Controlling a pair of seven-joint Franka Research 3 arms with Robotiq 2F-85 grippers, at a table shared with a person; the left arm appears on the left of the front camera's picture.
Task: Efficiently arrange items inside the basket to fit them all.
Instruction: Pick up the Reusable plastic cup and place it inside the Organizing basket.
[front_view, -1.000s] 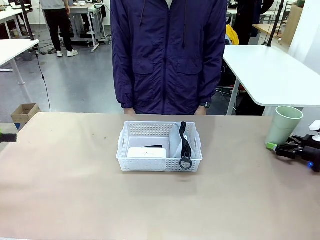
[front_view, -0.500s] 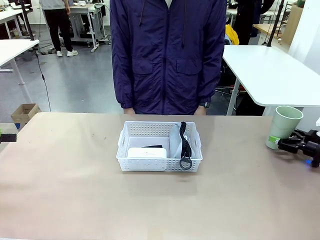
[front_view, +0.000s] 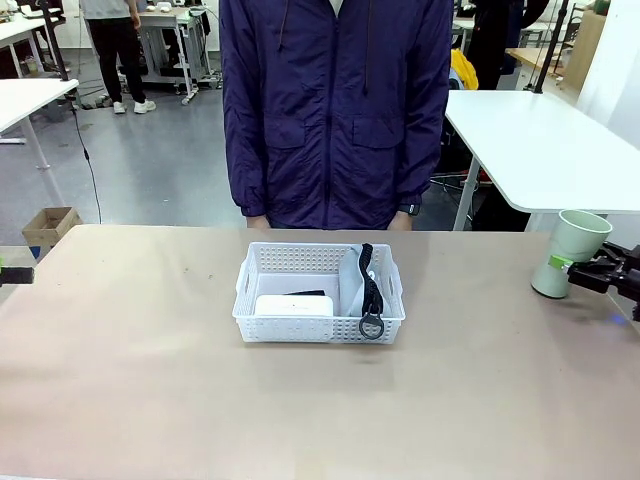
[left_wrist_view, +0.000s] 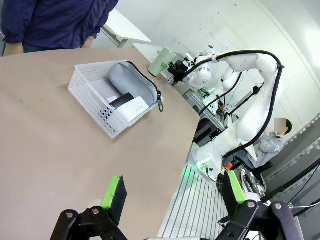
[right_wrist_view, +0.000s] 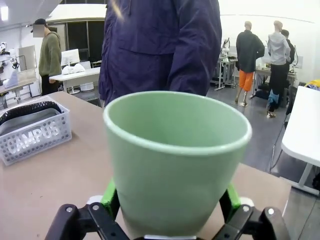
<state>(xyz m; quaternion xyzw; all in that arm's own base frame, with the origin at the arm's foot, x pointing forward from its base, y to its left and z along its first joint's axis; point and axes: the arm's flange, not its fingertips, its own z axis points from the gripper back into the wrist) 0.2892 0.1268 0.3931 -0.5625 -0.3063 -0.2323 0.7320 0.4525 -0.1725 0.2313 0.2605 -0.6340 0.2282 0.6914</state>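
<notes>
You can see the white plastic basket with holes in its sides sitting in the middle of the brown table, just in front of the person in the dark blue jacket. Inside it, the white rounded box lies at the near left, with a bit of the black stapler showing just behind it. The grey pouch stands on its edge along the right side of the basket, and its black strap with a ring hangs over the near wall. The pale green cup is far off at the right edge of the table, well apart from the basket, and it is tipped a little to the right. Your right gripper has its green pads on both sides of the cup, low down, with its jaws spread wide around it. Your left gripper hangs wide open over the left edge of the table, holding nothing.
</notes>
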